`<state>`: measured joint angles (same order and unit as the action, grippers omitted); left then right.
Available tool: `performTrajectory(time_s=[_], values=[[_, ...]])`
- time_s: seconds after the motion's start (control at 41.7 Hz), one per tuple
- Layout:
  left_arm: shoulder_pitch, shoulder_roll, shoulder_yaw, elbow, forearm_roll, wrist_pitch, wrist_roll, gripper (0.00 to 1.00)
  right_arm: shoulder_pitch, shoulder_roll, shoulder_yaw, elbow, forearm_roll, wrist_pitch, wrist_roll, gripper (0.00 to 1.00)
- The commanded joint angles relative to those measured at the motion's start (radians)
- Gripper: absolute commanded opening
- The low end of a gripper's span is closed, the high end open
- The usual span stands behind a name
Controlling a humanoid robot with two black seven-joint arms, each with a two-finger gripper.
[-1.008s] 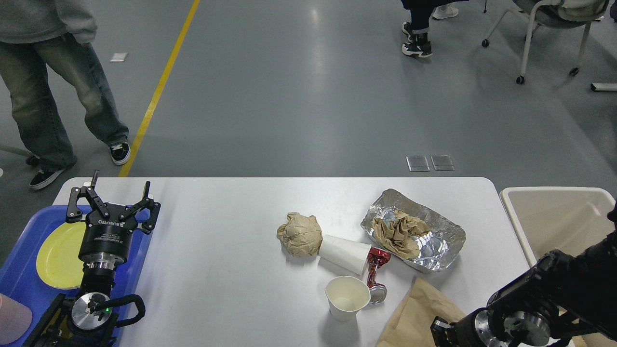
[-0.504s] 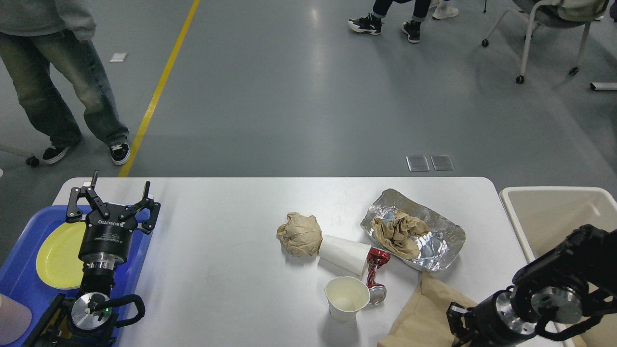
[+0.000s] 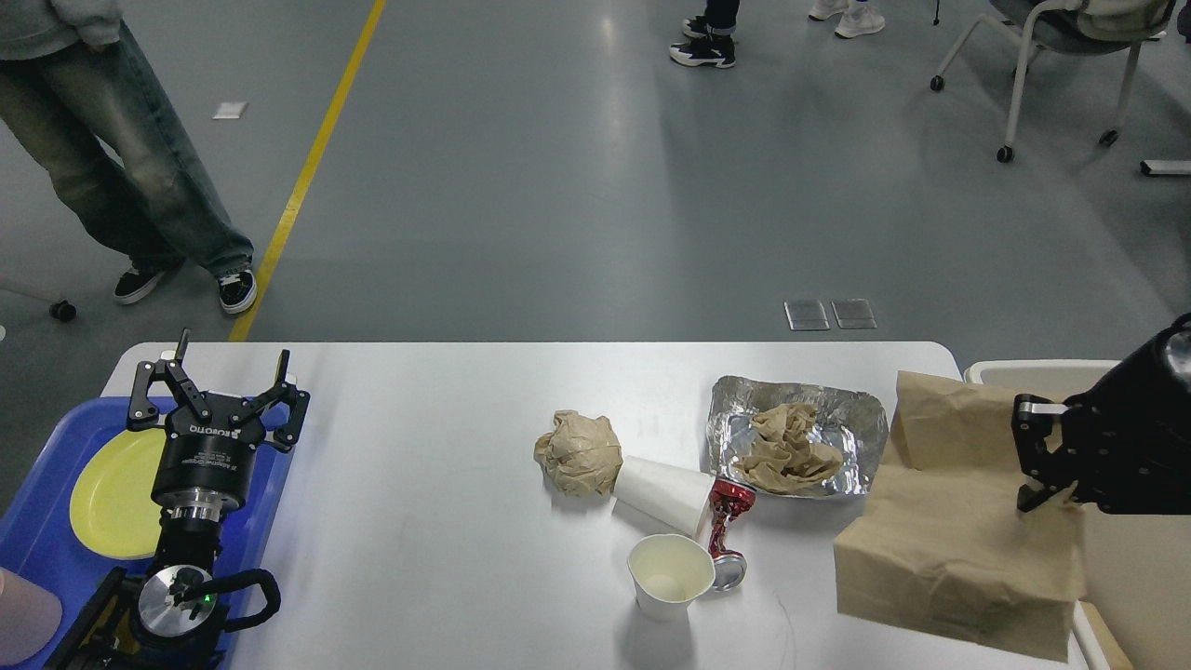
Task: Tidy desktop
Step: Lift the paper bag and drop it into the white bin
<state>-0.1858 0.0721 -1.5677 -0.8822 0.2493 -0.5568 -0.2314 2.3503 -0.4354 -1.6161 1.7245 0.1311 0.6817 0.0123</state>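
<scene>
- The desktop (image 3: 419, 521) is a smooth, white to light-grey rectangular tabletop with rounded corners, filling the lower half of the head view, with grey floor beyond its far edge.
- At the desktop's centre lies a crumpled brown paper ball (image 3: 579, 451), touching a white paper cup (image 3: 662, 492) tipped on its side.
- Just nearer than that cup stands an upright white paper cup (image 3: 670, 575), beside a crushed red can (image 3: 728, 532).
- Right of the ball sits a wrinkled, shiny foil tray (image 3: 851, 421) holding wadded brown paper (image 3: 789, 448).
- A creased brown paper bag (image 3: 958, 521) is at the desktop's right edge, partly covering the beige bin (image 3: 1042, 372).
- The right gripper (image 3: 1042, 453) is clenched on the bag's right side.
- The left gripper (image 3: 220, 391) hangs with fingers spread wide, grasping nothing, over the desktop's left end.
- A blue plastic tray (image 3: 46, 530) there carries a round yellow plate (image 3: 112, 493).
</scene>
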Motion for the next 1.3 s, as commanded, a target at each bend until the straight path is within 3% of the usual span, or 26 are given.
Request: performTrajectory(time_s=[0.0, 0.288, 0.48, 0.72, 0.912, 1.08, 1.272], values=[[0.000, 0.000, 0.000, 0.000, 0.001, 0.000, 0.000, 0.96, 0.110, -0.005, -0.019, 0.001, -0.021, 0.053, 0.000, 0.00], [0.000, 0.000, 0.000, 0.000, -0.001, 0.000, 0.000, 0.96, 0.103, -0.011, -0.051, -0.037, -0.019, 0.001, 0.002, 0.00], [0.000, 0.000, 0.000, 0.000, -0.001, 0.000, 0.000, 0.96, -0.037, -0.100, -0.120, -0.247, -0.019, -0.076, 0.002, 0.00], [0.000, 0.000, 0.000, 0.000, -0.001, 0.000, 0.000, 0.96, -0.446, -0.292, -0.004, -0.753, -0.021, -0.088, 0.003, 0.00], [0.000, 0.000, 0.000, 0.000, -0.001, 0.000, 0.000, 0.96, -0.802, -0.388, 0.249, -1.055, -0.022, -0.106, 0.003, 0.00], [0.000, 0.002, 0.000, 0.000, -0.001, 0.000, -0.002, 0.96, -1.211, -0.355, 0.545, -1.288, -0.018, -0.246, 0.002, 0.00], [0.000, 0.000, 0.000, 0.000, -0.001, 0.000, -0.002, 0.96, -1.482, -0.200, 0.624, -1.431, -0.005, -0.483, 0.002, 0.00]])
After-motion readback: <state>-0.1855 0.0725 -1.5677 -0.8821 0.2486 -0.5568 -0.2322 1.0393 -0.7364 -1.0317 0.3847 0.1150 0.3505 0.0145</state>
